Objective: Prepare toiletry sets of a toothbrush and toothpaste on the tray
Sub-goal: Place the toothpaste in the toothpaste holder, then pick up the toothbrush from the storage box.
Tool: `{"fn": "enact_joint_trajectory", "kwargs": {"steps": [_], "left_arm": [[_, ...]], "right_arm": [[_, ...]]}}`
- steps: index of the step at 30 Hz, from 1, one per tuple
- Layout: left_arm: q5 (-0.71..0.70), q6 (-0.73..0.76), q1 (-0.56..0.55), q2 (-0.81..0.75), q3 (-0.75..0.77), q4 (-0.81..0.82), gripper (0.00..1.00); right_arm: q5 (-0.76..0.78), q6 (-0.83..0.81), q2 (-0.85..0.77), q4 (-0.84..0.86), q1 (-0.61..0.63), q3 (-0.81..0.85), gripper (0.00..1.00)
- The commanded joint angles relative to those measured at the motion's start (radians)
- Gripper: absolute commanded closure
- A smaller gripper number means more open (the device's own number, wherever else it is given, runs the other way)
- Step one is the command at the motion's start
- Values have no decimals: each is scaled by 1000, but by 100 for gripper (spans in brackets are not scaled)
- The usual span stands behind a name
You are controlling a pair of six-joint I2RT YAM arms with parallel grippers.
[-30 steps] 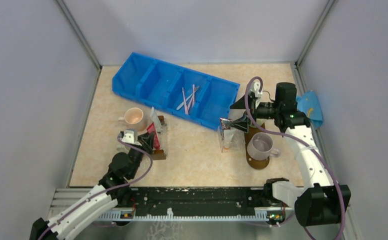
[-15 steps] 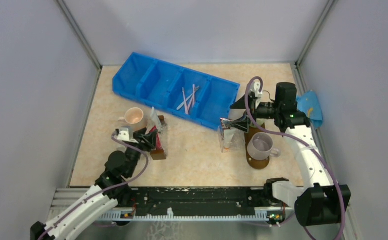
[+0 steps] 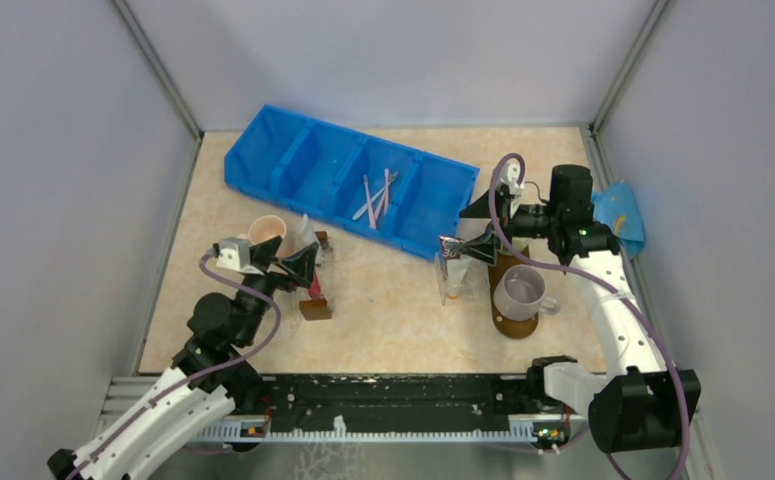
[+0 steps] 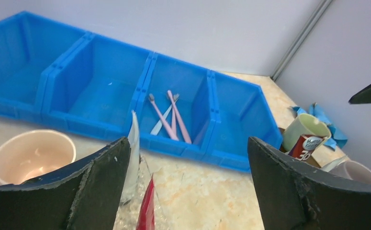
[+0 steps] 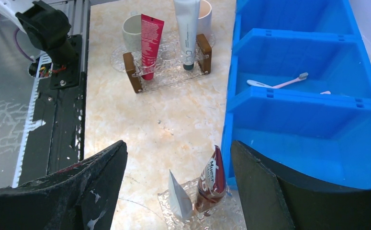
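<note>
One arm only is moving. The left hand (image 3: 285, 260) is lifting almost straight up, away from the clear stand (image 5: 169, 79) that it was hanging low over a second ago. Its fingers are gaping wide and carrying nothing. The red toothpaste tube (image 5: 150, 40) and the white tube (image 5: 187, 28) are standing upright in that stand, and neither finger is touching them.

The right hand (image 3: 476, 228) is not shifting at all. It is hovering, equally wide open and empty, over a dark tube (image 5: 213, 179) and a small white tube (image 5: 179, 196) in a second clear holder on the table.

The tray (image 3: 510, 328) is lying just beside that holder, near the right arm, and is bearing only a pale mug (image 3: 519, 290) and a greenish one. The toothbrushes (image 4: 171, 115) are lying in the third compartment of the blue bin (image 4: 92, 81), well apart from the tray.

Because the left hand is leaving empty, no tube is travelling anywhere. Whether it was placing the red tube or giving up a grasp, I cannot tell. As I judge it, no set is forming on the tray yet, and both hands are free for a pick.
</note>
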Motion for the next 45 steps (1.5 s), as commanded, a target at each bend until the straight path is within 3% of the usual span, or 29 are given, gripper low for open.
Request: {"fn": "enact_joint_trajectory", "kwargs": {"steps": [1, 8, 15, 22, 27, 37, 45], "left_arm": [[53, 21, -3, 91, 108, 46, 3], [173, 63, -2, 387, 273, 150, 0], [278, 107, 40, 748, 543, 180, 0], [466, 29, 150, 1079, 815, 144, 0], [419, 47, 176, 1286, 1014, 37, 2], [345, 141, 212, 1596, 1378, -198, 19], [384, 113, 265, 1686, 1328, -213, 36]], "right_arm": [[-19, -9, -22, 34, -6, 27, 21], [-21, -12, -21, 26, -8, 30, 21], [-19, -22, -16, 9, -22, 42, 21], [13, -24, -5, -27, -84, 73, 21], [33, -28, 18, -72, -161, 111, 22], [85, -52, 85, -98, -225, 122, 22], [110, -69, 105, -84, -243, 105, 22]]}}
